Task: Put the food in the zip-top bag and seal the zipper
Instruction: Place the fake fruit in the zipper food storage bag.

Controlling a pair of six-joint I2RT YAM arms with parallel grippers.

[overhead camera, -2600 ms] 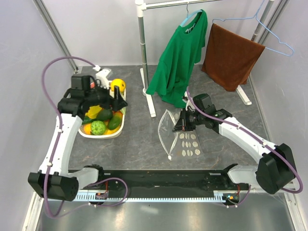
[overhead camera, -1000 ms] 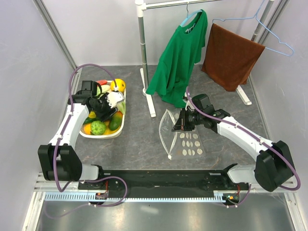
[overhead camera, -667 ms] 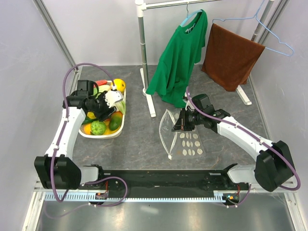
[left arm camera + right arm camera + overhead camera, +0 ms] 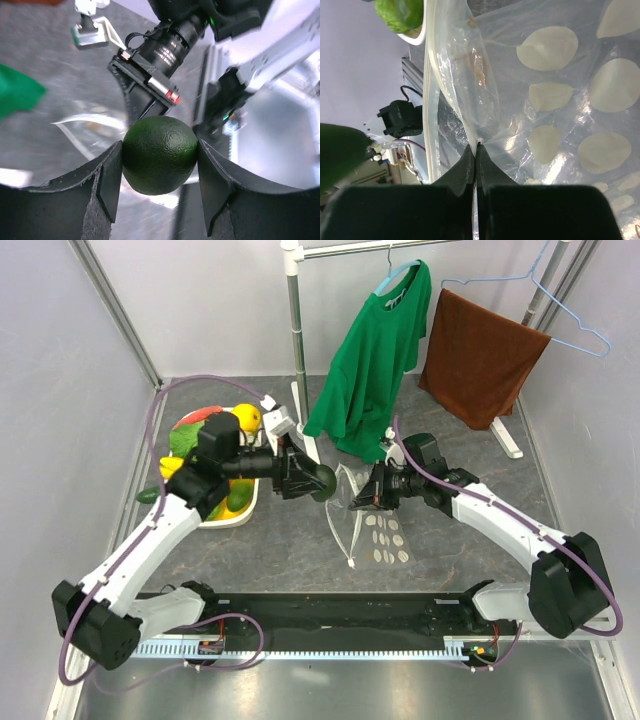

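Left gripper (image 4: 160, 165) around green fruit (image 4: 159, 149) beside bag (image 4: 349, 512)

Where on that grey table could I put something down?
Bare: the grey strip between the white food tray and the dotted clear bag, toward the near edge. Crowded: the tray itself and around the bag's mouth.

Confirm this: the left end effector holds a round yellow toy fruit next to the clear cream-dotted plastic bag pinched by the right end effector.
Wrong colour: the round toy fruit in the left end effector is dark green, not yellow, as the left wrist view shows. The rest stands: it is next to the clear cream-dotted plastic bag, which the right end effector pinches.
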